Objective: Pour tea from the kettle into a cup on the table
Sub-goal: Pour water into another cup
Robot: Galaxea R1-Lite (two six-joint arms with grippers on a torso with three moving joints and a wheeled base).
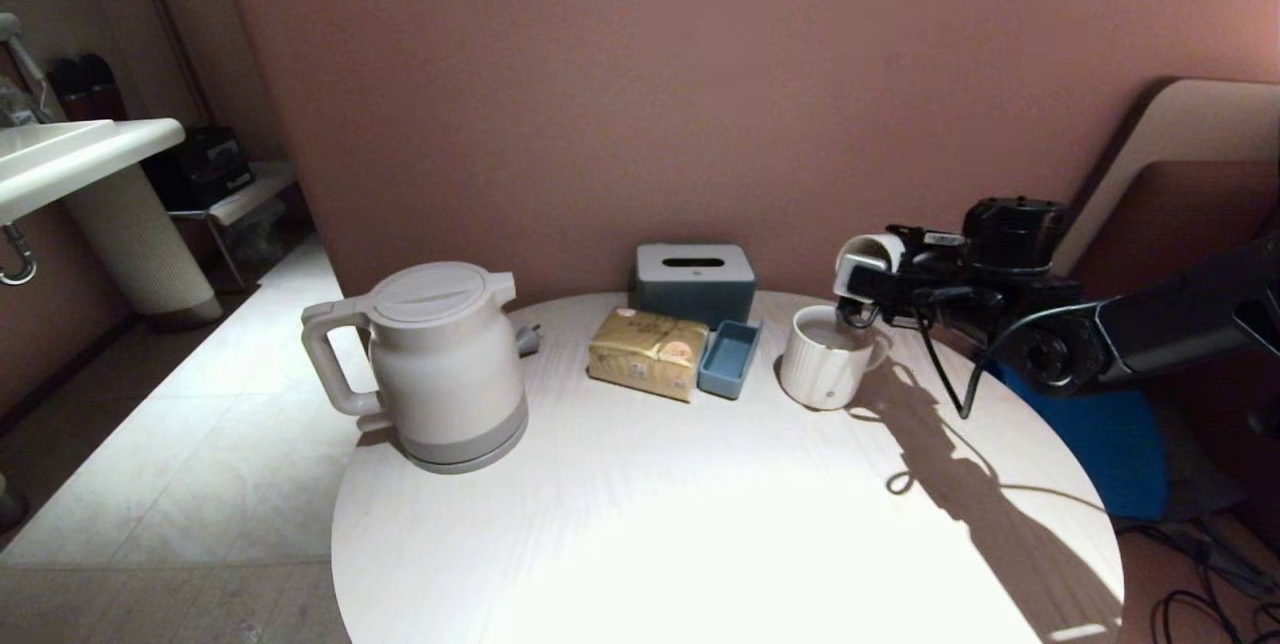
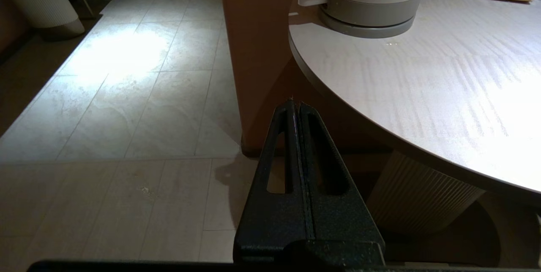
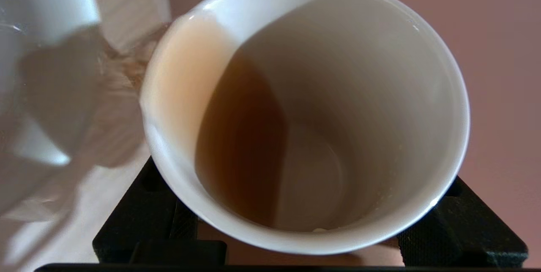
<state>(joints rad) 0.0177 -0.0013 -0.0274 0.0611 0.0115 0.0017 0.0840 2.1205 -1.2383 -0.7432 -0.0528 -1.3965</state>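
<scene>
Pink wall backs the tabletop (image 1: 700, 524) where the right gripper (image 1: 868, 276), fingers clamped on the cup (image 1: 868, 254), tips it so tea (image 3: 241, 145) runs into the mug (image 1: 825, 359) directly below; the kettle (image 1: 440, 364) stands far left, nearer the closed left gripper (image 2: 296, 107).

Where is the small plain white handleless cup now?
Head view, right side: the small plain white handleless cup is tipped in the right claw above the ribbed white mug.

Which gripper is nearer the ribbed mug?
Right. The right gripper holds the cup tipped just above the ribbed mug; the left gripper hangs beside the table.
</scene>
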